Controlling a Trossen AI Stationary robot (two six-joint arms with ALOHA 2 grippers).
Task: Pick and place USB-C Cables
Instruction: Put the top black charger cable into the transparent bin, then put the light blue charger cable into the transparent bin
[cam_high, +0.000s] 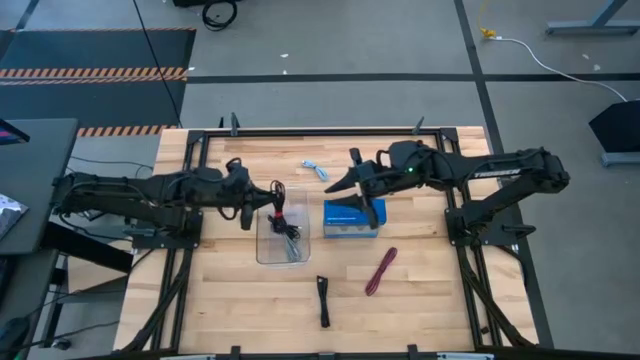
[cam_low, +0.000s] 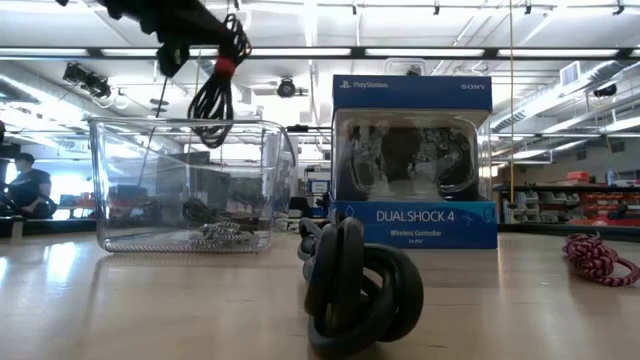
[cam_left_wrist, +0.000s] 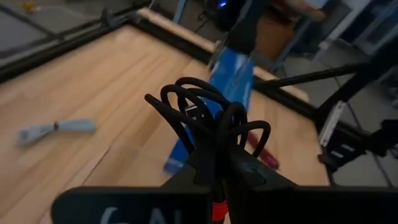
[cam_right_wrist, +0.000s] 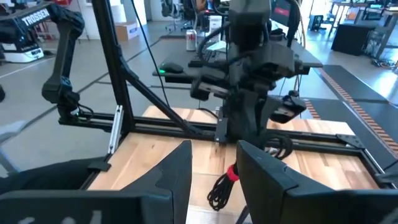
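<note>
We hold the black-and-red cable (cam_low: 212, 85) above the clear tray (cam_high: 262, 240).

Our left gripper (cam_high: 277, 200) is clamped on the bundle near its red band, loops dangling limp: light, soft, best pinched at the tie. Another black bundle (cam_high: 291, 240) lies in the tray. Our right gripper (cam_high: 352, 170) hovers by the blue box (cam_high: 350, 228), fingers parted, empty.

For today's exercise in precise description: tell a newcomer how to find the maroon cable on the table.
Start at the blue box in the middle of the table. Look just past its right corner toward the table's front edge: the maroon cable lies there, slanted. The black cable to its left is darker and lies straighter.
</note>
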